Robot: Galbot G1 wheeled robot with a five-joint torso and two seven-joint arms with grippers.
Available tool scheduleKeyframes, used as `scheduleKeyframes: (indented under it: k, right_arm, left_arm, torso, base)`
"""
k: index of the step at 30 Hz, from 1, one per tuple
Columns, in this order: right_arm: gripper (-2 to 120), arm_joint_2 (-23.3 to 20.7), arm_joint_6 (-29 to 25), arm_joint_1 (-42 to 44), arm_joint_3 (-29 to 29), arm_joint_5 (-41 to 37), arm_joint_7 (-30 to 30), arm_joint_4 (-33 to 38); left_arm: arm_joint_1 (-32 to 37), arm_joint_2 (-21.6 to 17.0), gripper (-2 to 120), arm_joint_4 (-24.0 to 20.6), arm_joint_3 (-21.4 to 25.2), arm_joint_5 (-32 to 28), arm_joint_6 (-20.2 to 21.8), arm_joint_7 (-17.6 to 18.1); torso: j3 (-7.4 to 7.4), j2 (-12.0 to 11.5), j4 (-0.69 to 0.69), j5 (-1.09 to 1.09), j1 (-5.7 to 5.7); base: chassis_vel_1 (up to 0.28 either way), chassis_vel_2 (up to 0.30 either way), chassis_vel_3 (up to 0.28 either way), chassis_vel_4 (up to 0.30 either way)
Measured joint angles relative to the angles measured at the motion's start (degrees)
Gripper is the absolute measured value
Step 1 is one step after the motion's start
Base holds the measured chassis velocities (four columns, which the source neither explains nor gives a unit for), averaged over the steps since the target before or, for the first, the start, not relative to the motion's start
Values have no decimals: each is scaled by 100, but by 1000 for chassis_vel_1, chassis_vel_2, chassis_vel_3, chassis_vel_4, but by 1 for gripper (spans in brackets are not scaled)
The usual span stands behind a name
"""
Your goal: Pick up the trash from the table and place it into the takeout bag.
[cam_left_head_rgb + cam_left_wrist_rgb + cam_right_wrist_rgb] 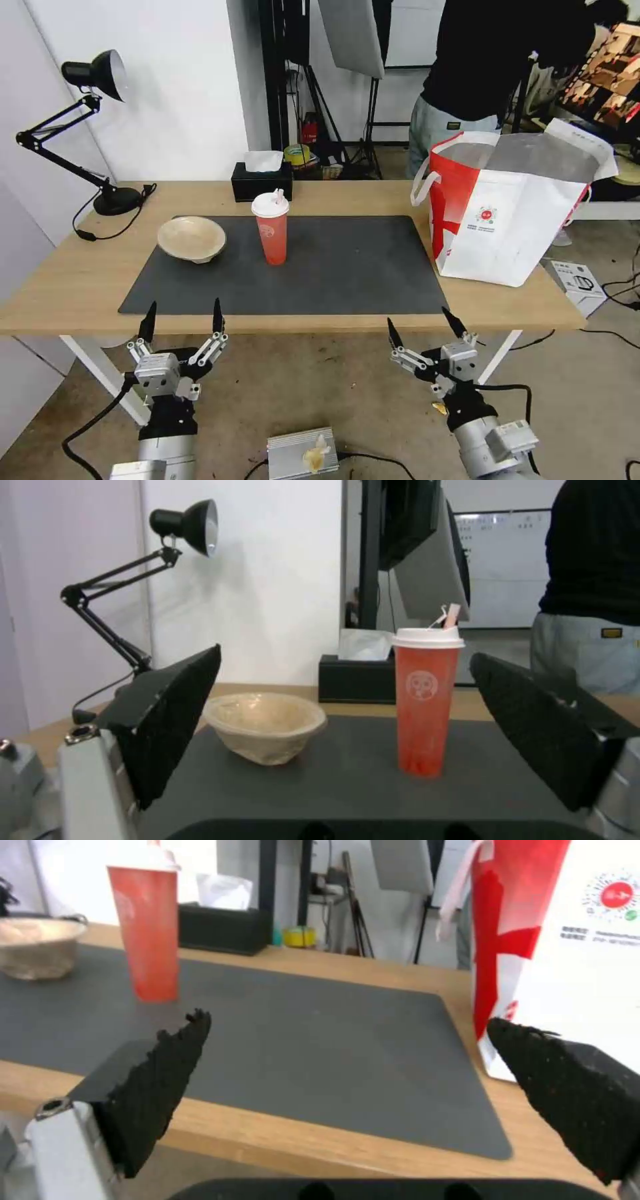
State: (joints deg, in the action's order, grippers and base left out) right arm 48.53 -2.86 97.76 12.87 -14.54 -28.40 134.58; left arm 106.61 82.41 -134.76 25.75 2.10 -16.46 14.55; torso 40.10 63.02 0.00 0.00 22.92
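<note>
Hovering low in the frame below the table [80, 267] edge, fingers spread, the left gripper [181, 320] and right gripper [427, 325] seem poised for the beige bowl [191, 238] and red cup [271, 228] mid-frame, takeout bag [513, 220] gaping open right to receive them.

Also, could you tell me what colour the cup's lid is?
White, on the red cup; the left wrist view shows it best.

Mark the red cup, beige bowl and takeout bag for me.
red cup [271, 241], head view, its red body.
beige bowl [191, 238], head view, its inside.
takeout bag [507, 227], head view, white front panel.
</note>
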Motion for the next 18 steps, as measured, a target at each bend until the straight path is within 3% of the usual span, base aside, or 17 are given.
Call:
scheduleKeyframes:
  k: [18]
  right_arm:
    - [100,78,211,28,26,-44,-229,22]
  left_arm:
    - [42,9,100,-36,44,11,-3,0]
  torso:
    - [0,0,0,0,0]
  base:
    - [0,0,0,0]
